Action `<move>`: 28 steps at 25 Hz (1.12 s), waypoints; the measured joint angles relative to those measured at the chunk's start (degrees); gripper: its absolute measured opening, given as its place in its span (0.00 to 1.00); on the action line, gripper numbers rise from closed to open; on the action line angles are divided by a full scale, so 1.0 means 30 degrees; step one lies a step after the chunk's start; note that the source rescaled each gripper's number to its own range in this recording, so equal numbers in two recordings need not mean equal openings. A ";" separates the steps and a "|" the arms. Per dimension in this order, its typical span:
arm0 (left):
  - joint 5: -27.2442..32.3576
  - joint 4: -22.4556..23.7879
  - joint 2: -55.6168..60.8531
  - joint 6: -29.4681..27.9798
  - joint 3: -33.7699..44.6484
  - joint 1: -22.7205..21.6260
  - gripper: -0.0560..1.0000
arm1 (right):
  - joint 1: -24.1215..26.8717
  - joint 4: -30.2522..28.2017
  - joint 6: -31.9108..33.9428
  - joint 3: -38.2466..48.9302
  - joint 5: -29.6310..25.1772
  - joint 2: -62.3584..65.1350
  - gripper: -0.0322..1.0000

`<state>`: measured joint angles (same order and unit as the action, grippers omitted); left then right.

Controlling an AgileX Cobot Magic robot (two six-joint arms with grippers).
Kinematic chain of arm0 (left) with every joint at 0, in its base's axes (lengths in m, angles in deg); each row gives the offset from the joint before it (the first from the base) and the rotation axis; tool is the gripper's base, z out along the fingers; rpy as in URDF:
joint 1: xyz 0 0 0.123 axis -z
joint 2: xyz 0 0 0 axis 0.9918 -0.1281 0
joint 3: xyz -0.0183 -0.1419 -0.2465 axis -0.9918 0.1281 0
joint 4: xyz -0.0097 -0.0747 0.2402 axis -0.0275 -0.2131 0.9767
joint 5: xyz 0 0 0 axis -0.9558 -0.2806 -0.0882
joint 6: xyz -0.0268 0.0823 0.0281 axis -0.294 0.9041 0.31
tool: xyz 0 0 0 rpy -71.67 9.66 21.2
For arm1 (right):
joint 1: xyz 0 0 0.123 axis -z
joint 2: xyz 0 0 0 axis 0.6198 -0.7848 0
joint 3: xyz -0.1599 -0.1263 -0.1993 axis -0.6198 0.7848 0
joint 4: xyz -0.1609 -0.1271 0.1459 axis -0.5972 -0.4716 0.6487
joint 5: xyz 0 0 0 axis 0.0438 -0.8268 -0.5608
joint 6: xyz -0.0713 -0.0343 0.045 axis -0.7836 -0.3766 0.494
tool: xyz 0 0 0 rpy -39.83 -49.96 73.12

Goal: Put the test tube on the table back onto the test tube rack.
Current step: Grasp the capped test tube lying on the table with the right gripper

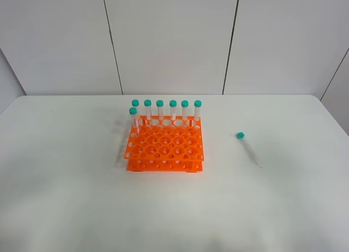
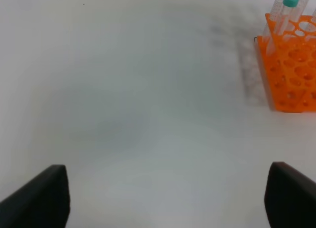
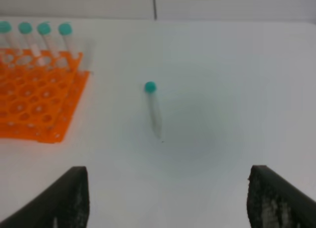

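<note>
The test tube (image 1: 248,148) lies flat on the white table (image 1: 65,181), right of the orange test tube rack (image 1: 164,147), teal cap toward the back. Several identical teal-capped tubes (image 1: 173,110) stand in the rack's back row and back left corner. No arm shows in the exterior high view. My right gripper (image 3: 170,198) is open and empty, above the table, with the lying tube (image 3: 154,109) ahead of it and the rack (image 3: 34,99) off to one side. My left gripper (image 2: 168,198) is open and empty over bare table, with the rack's corner (image 2: 291,75) ahead of it.
A white panelled wall (image 1: 174,39) rises behind the table's back edge. Bare tabletop lies around the rack and the tube. The table's straight right edge (image 1: 334,118) is well beyond the lying tube.
</note>
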<state>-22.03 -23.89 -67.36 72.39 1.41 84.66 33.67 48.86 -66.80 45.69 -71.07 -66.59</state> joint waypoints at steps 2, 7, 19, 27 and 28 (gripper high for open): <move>0.0000 0.0000 0.0000 0.0000 0.0000 0.0000 0.84 | 0.0000 0.0841 -0.0552 -0.1067 -0.0065 -0.2239 0.67; 0.0000 0.0000 0.0000 0.0000 0.0000 0.0000 0.84 | 0.0000 0.3449 -0.3440 -0.4073 -0.0181 -0.8349 0.67; 0.0000 0.0000 0.0000 0.0000 0.0000 0.0000 0.84 | 0.0000 0.3983 -0.5553 -1.1207 -0.0177 -2.1906 0.63; 0.0000 0.0000 0.0000 0.0000 0.0000 0.0000 0.84 | 0.0000 0.2822 -0.5863 -1.2330 -0.0257 -2.7008 0.53; 0.0000 0.0000 0.0000 0.0000 0.0000 0.0000 0.84 | 0.0000 0.2550 -0.5843 -1.2330 -0.0145 -2.7497 0.53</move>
<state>-22.03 -23.89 -67.36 72.39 1.41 84.66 33.67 56.51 -84.33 8.70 -71.50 -149.08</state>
